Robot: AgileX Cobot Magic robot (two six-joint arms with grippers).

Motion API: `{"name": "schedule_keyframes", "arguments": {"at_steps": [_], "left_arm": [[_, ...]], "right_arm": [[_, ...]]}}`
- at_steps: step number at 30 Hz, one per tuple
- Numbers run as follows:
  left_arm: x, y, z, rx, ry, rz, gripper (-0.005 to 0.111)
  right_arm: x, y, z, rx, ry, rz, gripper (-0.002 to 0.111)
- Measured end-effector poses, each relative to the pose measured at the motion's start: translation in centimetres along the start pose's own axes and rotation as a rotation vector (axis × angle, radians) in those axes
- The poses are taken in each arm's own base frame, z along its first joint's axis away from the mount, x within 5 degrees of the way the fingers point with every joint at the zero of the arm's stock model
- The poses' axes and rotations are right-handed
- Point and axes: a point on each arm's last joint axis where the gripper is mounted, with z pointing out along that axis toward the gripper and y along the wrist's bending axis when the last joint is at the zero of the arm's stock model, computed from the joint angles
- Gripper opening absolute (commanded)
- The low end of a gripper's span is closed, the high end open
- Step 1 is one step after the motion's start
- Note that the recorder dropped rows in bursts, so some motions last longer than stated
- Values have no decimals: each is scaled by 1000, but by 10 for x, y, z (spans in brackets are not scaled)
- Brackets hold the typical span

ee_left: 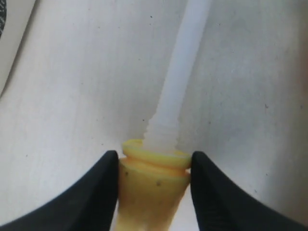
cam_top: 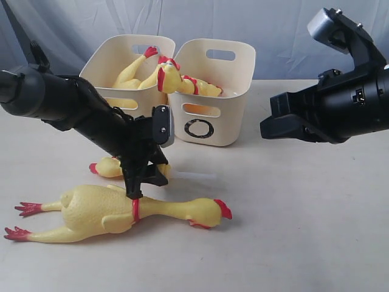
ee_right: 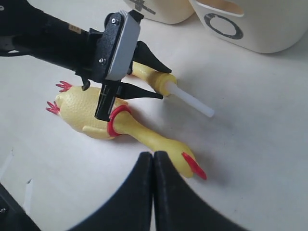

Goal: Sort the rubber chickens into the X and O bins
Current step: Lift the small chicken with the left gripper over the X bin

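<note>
Fingers point(ee_left: 96, 192) of left gripper point(ee_left: 154, 163) pinched small chicken point(ee_left: 151, 187) at its yellow neck collar, below white tube point(ee_left: 178, 72). It lay on table point(cam_top: 292, 231), not lifted. Step looked like pick-up; next needs a lift toward a bin, which one unclear. Right gripper point(ee_right: 153, 161) was closed, empty, well apart. Count: X bin point(cam_top: 130, 39), O bin point(cam_top: 234, 115), one large chicken point(cam_top: 103, 210) on table, at least two binned chickens point(cam_top: 182, 82), tangled.

Two bins at the back of a table point(cam_top: 304, 231), with chickens in them and before them.
The X bin point(cam_top: 100, 61) stands just left of the O bin point(cam_top: 234, 115). A chicken point(cam_top: 129, 74) lies in the X bin, and a second chicken point(cam_top: 203, 89) lies across both rims. In front, the small chicken point(cam_top: 111, 168) lies behind the large chicken point(cam_top: 97, 213).
</note>
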Motion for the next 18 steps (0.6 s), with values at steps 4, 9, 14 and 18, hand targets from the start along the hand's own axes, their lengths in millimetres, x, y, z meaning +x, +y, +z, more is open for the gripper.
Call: {"name": "schedule_keyframes", "arguments": {"at_steps": [4, 9, 14, 18], "left_arm": [[0, 0, 0, 0, 4, -3, 0], [0, 1, -4, -5, 26, -21, 0], [-7, 2, -21, -41, 40, -49, 0], [-14, 3, -38, -78, 44, -93, 0]], "right_arm": [[0, 0, 0, 0, 0, 0, -1], [0, 0, 0, 0, 0, 0, -1], [0, 0, 0, 0, 0, 0, -1], [0, 0, 0, 0, 0, 0, -1]]}}
